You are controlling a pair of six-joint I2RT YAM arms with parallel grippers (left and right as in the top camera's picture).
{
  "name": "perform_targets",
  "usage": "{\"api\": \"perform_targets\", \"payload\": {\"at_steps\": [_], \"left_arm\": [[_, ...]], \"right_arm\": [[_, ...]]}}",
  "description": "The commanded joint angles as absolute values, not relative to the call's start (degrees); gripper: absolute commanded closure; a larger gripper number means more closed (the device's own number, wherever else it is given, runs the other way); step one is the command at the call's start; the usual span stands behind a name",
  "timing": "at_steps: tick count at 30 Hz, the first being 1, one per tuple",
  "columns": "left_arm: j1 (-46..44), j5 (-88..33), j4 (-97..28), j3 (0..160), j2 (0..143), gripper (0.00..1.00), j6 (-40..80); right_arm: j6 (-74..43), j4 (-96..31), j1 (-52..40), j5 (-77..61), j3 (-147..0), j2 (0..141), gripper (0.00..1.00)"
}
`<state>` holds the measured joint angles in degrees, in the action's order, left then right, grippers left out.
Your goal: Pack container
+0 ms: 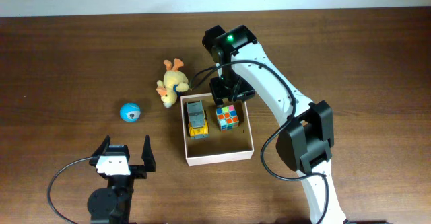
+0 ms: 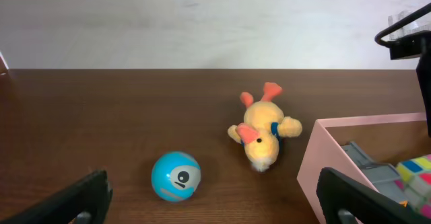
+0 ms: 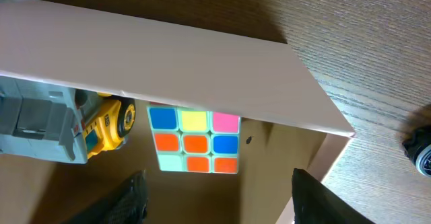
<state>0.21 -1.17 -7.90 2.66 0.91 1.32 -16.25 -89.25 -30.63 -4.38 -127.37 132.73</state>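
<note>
The container [image 1: 219, 159], a shallow cream-walled box with a tan floor, sits mid-table. Inside lie a yellow and grey toy truck [image 1: 196, 118] and a colourful puzzle cube [image 1: 227, 117]. My right gripper [image 1: 227, 91] hangs open and empty over the box's far edge; in its wrist view the cube [image 3: 195, 141] and truck [image 3: 60, 126] lie under the box wall [image 3: 175, 69], the cube between my fingers [image 3: 219, 200] and the truck left of them. A yellow plush duck [image 1: 172, 83] and a blue ball [image 1: 130, 112] lie left of the box. My left gripper [image 1: 125, 154] is open and empty near the front edge, facing ball [image 2: 176, 176] and duck [image 2: 262, 133].
The brown wooden table stretches to a white wall at the back. The right arm's black and white links [image 1: 303, 136] reach across the table right of the box. The box's pinkish corner [image 2: 323, 157] shows at the right of the left wrist view.
</note>
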Motion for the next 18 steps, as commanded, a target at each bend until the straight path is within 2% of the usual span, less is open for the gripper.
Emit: {"api": "perform_targets", "payload": {"at_steps": [1, 9, 18], "left_arm": [[0.6, -2.0, -7.7, 2.1, 0.7, 0.01, 1.7], [0.6, -2.0, -7.7, 2.1, 0.7, 0.01, 1.7], [0.6, -2.0, -7.7, 2.1, 0.7, 0.01, 1.7]], "right_arm": [[-16.4, -89.1, -30.8, -3.8, -126.9, 132.7, 0.37], [-15.8, -90.8, -30.8, -4.6, -127.0, 132.6, 0.38], [-4.1, -95.0, -35.0, -11.5, -127.0, 131.7, 0.41]]}}
